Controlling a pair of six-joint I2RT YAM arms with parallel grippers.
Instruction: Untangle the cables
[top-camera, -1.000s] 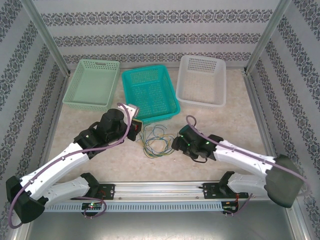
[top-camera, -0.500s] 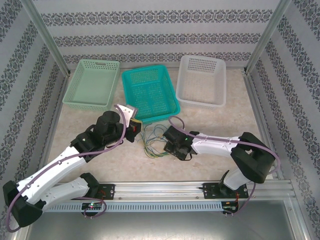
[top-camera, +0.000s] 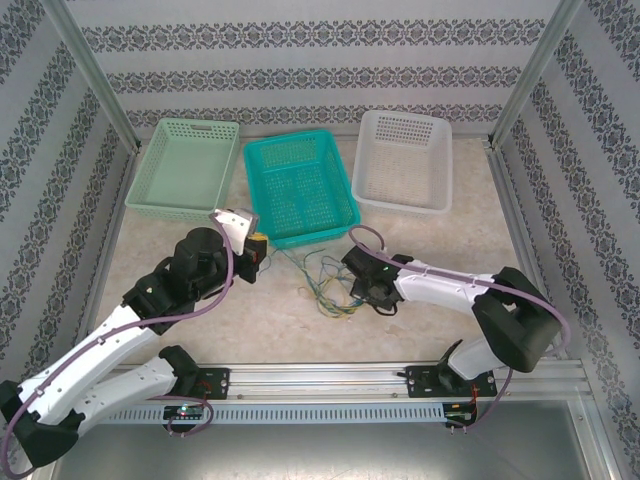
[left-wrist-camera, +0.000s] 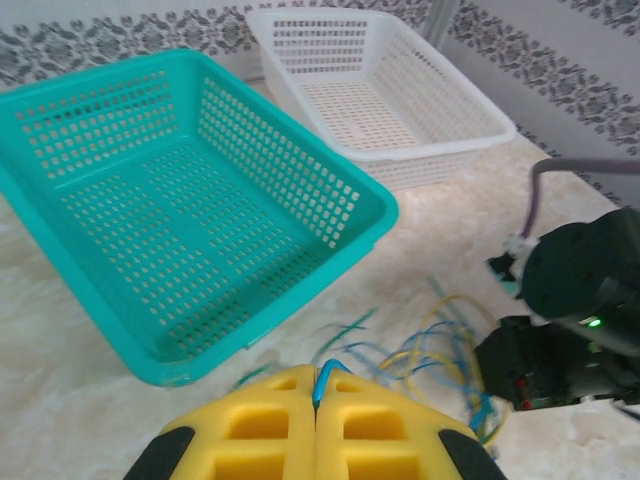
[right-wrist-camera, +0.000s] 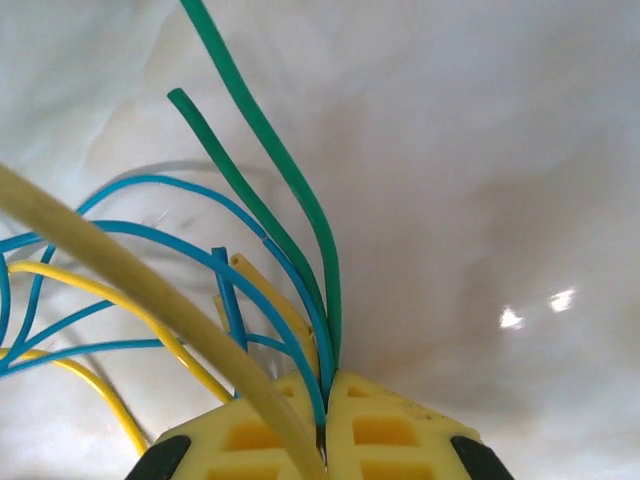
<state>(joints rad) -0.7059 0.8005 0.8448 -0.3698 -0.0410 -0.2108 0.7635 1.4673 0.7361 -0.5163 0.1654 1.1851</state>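
Right pincer (right-wrist-camera: 326, 400) clamps thin, limp green and blue wires (right-wrist-camera: 300, 190), my left pincer (left-wrist-camera: 316, 400) one blue strand (left-wrist-camera: 318, 378); light, best gripped near ends.

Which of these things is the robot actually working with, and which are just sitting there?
In the job: cables, left gripper, right gripper, both pinching wires.
Lying about: mint basket, teal basket, white basket.
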